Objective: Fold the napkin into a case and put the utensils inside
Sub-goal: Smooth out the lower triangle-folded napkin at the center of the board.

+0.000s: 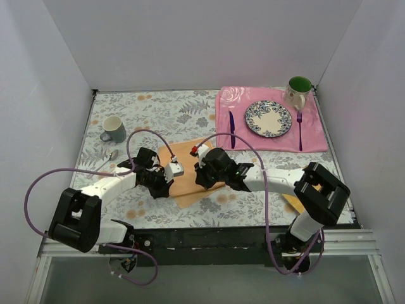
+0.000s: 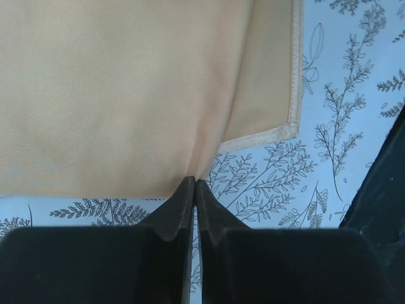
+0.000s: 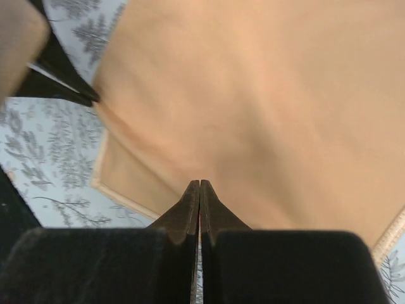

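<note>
The peach-orange napkin (image 1: 188, 154) lies partly folded on the floral tablecloth, between my two grippers. My left gripper (image 1: 168, 175) is shut on its near-left edge; in the left wrist view the cloth (image 2: 126, 95) puckers into the closed tips (image 2: 193, 180), with a hemmed lower layer showing to the right. My right gripper (image 1: 202, 177) is shut on the napkin's near edge (image 3: 266, 101), its tips (image 3: 200, 183) pinching the top layer. The dark purple knife (image 1: 231, 129) and purple fork (image 1: 299, 130) lie on the pink placemat (image 1: 316, 138), either side of the plate (image 1: 268, 118).
A green mug (image 1: 299, 90) stands behind the plate. A grey mug (image 1: 114, 128) and a spoon (image 1: 109, 161) sit at the left. A yellow mat's corner (image 1: 292, 201) peeks out under the right arm. White walls close three sides.
</note>
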